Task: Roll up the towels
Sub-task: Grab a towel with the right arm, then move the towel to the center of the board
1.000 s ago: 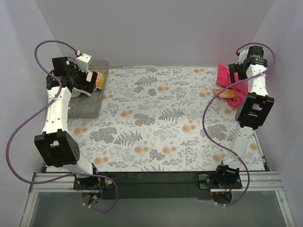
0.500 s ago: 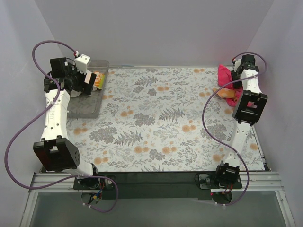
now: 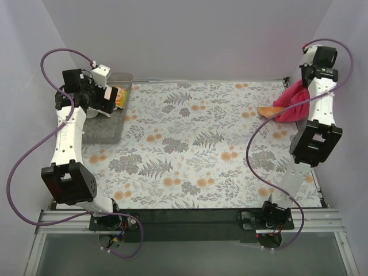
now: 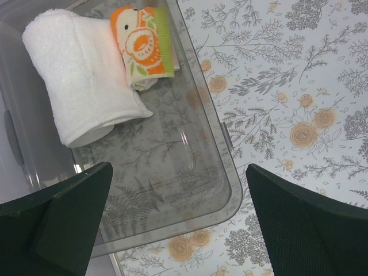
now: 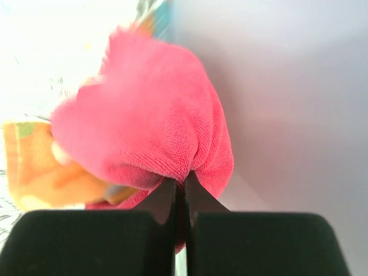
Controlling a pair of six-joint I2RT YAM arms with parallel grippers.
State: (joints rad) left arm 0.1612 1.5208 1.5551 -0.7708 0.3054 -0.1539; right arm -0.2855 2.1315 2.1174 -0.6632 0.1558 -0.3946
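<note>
A magenta-red towel hangs bunched from my right gripper, which is shut on a fold of it. In the top view that gripper is raised at the back right corner, and the towel drapes down toward the table. An orange towel lies under its lower end and shows blurred in the right wrist view. My left gripper hangs open above the clear bin. A rolled white towel and a rolled orange-patterned towel lie inside the bin.
The floral table covering spans the table. The bin stands at the back left. Pale walls close in on the left, back and right, and the right wall is close beside the held towel.
My right gripper has closed on the magenta-red towel and lifted it up and back toward the right corner. The left arm has barely shifted and stays open.
</note>
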